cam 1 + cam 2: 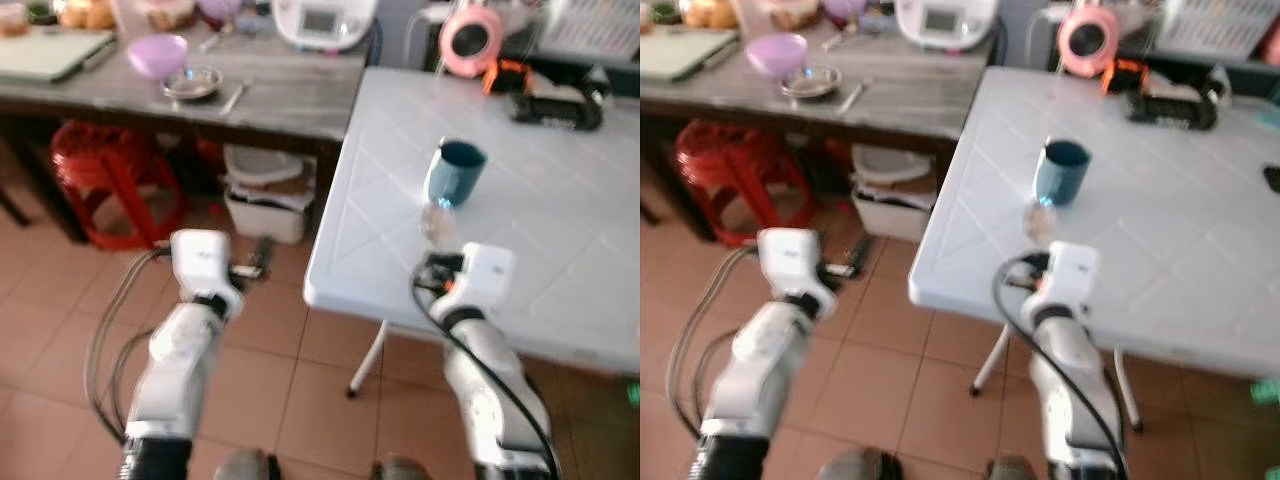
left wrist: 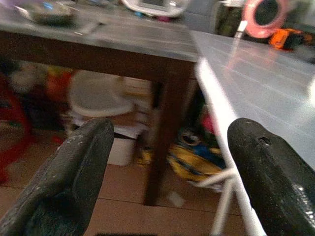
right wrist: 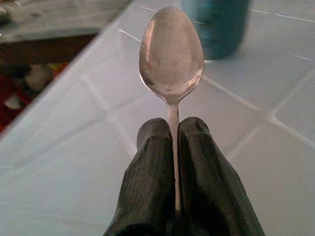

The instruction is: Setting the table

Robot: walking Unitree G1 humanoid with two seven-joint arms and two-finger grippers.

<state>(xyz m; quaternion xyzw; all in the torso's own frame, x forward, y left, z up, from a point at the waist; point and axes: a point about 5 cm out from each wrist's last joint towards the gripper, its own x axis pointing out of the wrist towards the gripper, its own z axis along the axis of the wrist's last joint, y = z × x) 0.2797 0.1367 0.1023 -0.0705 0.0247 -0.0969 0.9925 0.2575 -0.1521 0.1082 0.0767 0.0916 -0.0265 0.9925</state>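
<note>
**Right wrist view: spoon in the pincer, cup already on the white bench**

Your right pincer is pressed together on the handle of a metal spoon, bowl pointing ahead toward the teal cup. In the head views the spoon's bowl hangs over the white bench, just short of the cup and near the bench's front edge. The spoon does not touch the surface.

Your left pincer is spread wide and holds nothing; it sits at about table height over the tiled floor, beside the white bench's corner and in front of the dark bench.

As for progress, judge it as early. The cup stands upright on the white bench, and that is the only tableware laid there (the pink fan and the black-and-orange tool at the far end are not place settings). The spoon is carried but not yet set down. On the dark bench a purple bowl, a small metal dish and a piece of cutlery probably wait to be brought over.

The likely next step is to lay the spoon beside the cup.
</note>
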